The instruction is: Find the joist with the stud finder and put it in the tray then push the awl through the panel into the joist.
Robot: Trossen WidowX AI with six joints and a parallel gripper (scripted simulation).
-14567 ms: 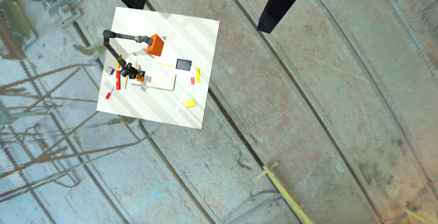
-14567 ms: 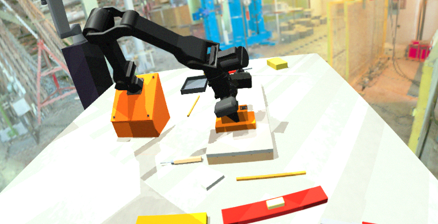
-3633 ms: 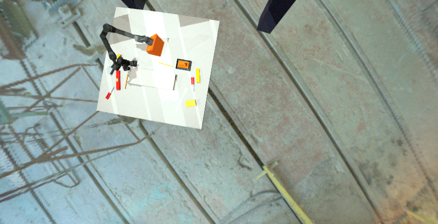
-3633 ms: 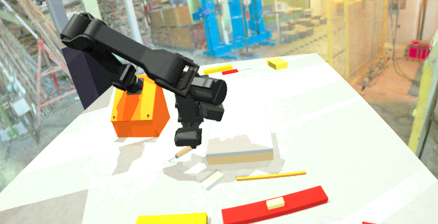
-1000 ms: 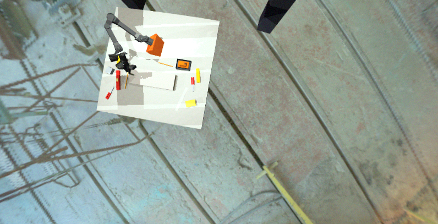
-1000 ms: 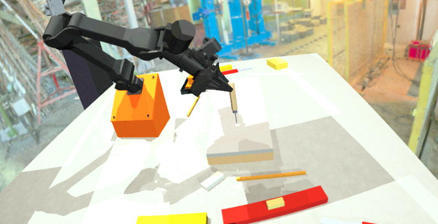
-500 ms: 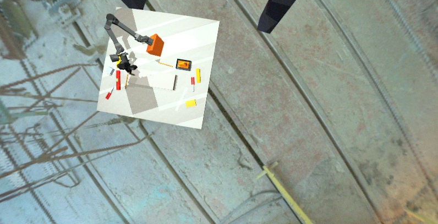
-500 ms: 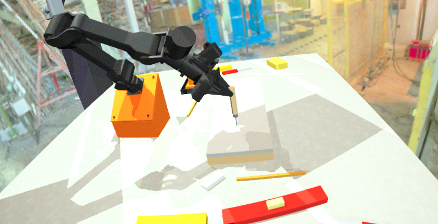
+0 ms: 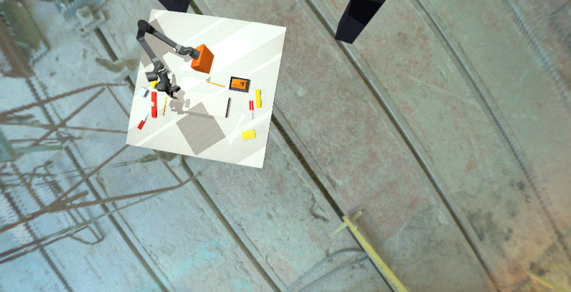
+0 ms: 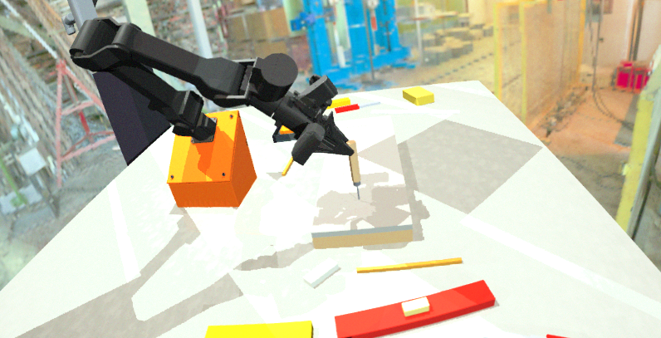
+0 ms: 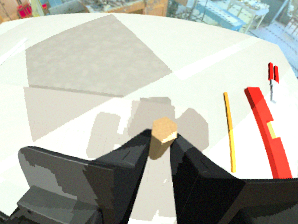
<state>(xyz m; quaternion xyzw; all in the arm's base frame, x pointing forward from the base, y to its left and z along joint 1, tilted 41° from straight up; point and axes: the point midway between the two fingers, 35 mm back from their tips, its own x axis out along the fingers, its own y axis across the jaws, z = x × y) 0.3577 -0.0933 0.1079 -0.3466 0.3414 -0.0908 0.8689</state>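
Observation:
My gripper (image 9: 174, 92) (image 10: 350, 148) (image 11: 161, 136) is shut on the awl's wooden handle, above the floor panel. The awl (image 10: 354, 164) (image 11: 164, 129) points down, leaning slightly, with its metal tip low over the panel's near part in the exterior view. Whether the tip touches the surface I cannot tell. The floor panel (image 9: 221, 105) (image 10: 363, 238) is a pale slab, partly covered by the arm's shadow. The orange stud finder (image 9: 239, 84) (image 10: 286, 130) lies in the dark tray (image 9: 231, 84) (image 10: 278, 139). No joist or hole is visible.
A pencil (image 9: 165, 106) (image 10: 408, 265) (image 11: 230, 132) and a red level (image 9: 154, 108) (image 10: 369, 323) (image 11: 260, 110) lie off the panel's near end. A white block (image 10: 321, 273) lies nearby. A second pencil (image 9: 215, 84) (image 10: 287, 166) lies between the orange base (image 9: 202, 60) (image 10: 203, 193) and tray.

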